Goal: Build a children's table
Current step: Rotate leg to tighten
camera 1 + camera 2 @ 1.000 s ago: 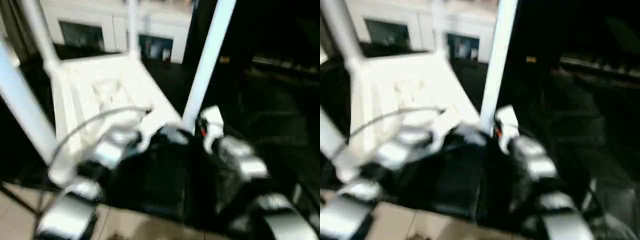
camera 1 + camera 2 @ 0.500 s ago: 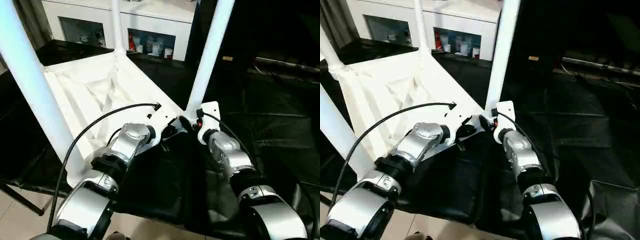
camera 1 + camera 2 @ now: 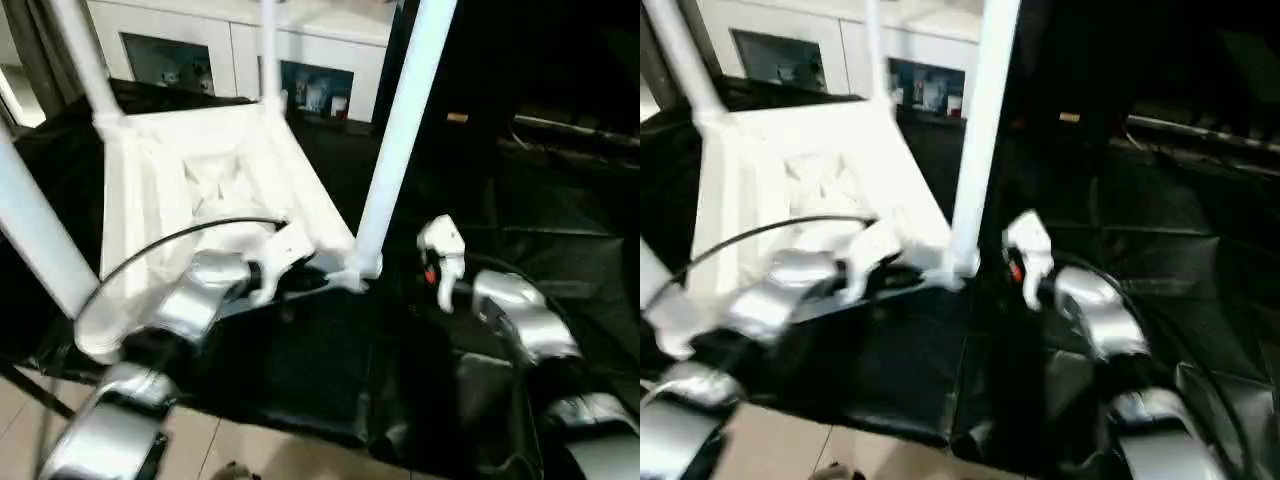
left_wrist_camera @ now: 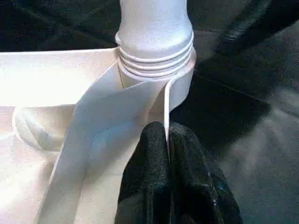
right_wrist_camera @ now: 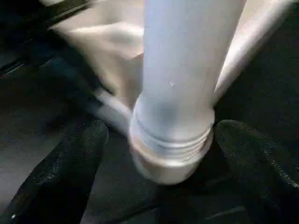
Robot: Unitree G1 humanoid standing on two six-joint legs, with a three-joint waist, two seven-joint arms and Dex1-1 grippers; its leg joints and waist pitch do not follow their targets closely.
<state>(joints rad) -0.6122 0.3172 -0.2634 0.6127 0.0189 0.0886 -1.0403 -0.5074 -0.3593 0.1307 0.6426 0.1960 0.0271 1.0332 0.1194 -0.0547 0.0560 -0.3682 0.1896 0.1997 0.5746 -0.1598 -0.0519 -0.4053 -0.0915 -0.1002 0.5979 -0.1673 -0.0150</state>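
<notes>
Since a moment ago the right gripper (image 5: 159,154) has backed off the near leg (image 3: 395,140), fingers spread. Left gripper (image 4: 169,140) pinches the upturned table's (image 3: 200,180) rim beside that leg's socket.

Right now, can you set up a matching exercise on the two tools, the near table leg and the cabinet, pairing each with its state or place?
Things:
1. left tool
2. right tool
3. near leg
4. cabinet

States or places:
A. open, fingers either side of the leg's base
B. behind the table, glass doors
C. shut on the thin rim of the tabletop
D. upright in a corner socket

Pairs: 1-C, 2-A, 3-D, 4-B
</notes>
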